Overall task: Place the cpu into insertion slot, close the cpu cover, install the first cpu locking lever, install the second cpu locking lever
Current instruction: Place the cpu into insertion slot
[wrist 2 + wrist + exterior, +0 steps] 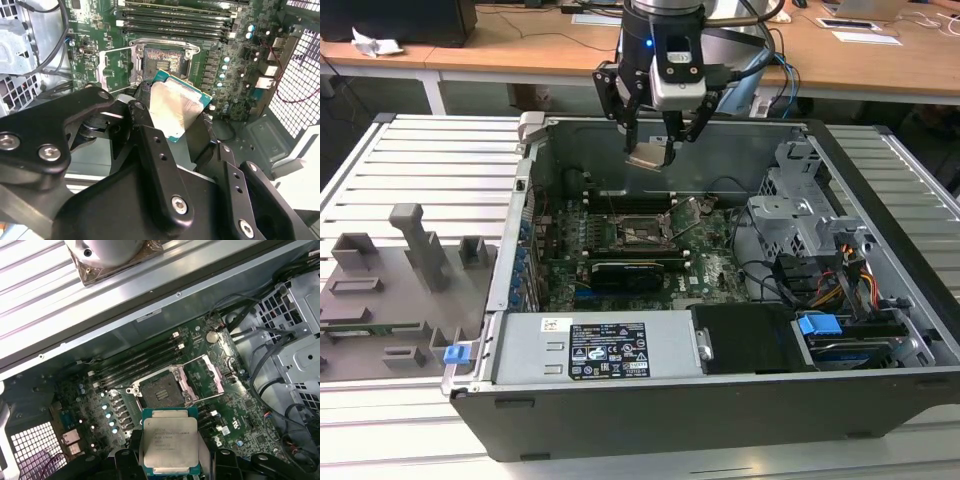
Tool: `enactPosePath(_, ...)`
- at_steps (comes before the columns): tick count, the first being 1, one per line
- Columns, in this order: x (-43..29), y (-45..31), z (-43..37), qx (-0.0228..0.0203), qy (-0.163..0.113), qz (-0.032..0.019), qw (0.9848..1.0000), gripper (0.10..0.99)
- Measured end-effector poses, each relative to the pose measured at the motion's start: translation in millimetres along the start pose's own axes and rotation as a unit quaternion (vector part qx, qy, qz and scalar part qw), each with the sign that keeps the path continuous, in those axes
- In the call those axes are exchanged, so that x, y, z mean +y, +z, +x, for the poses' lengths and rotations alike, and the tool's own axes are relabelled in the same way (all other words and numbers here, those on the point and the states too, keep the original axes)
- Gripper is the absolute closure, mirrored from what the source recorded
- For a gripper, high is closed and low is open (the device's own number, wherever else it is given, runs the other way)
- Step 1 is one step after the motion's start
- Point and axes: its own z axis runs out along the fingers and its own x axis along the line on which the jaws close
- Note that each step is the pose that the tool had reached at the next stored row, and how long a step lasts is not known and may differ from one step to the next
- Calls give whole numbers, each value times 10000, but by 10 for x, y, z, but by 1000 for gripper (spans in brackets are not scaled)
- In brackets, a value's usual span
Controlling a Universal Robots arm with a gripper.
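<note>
My gripper [651, 140] hangs over the open computer case [840, 150], shut on the cpu [650, 156], a flat square chip with a pale metal top. Both wrist views show the cpu [174, 111] [169, 446] clamped by its edges between the black fingers [141, 117], slightly tilted. The insertion slot [640, 232] [161, 389] [164, 61] lies below on the green motherboard, its dark centre uncovered. The silver cpu cover [212, 372] [116, 70] stands swung open beside the slot. The chip is well above the socket and touches nothing else.
Long black memory slots [140, 362] run beside the socket. A black card [625, 270] lies across the board nearer the power supply [600, 350]. A metal drive cage [800, 200] with cables fills the exterior view's right. Grey fixtures [400, 290] sit outside the case.
</note>
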Motion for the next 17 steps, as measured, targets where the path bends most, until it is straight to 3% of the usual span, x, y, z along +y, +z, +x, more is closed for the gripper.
enactPosePath(17,0,4,0,-17,199,-4,9998,561)
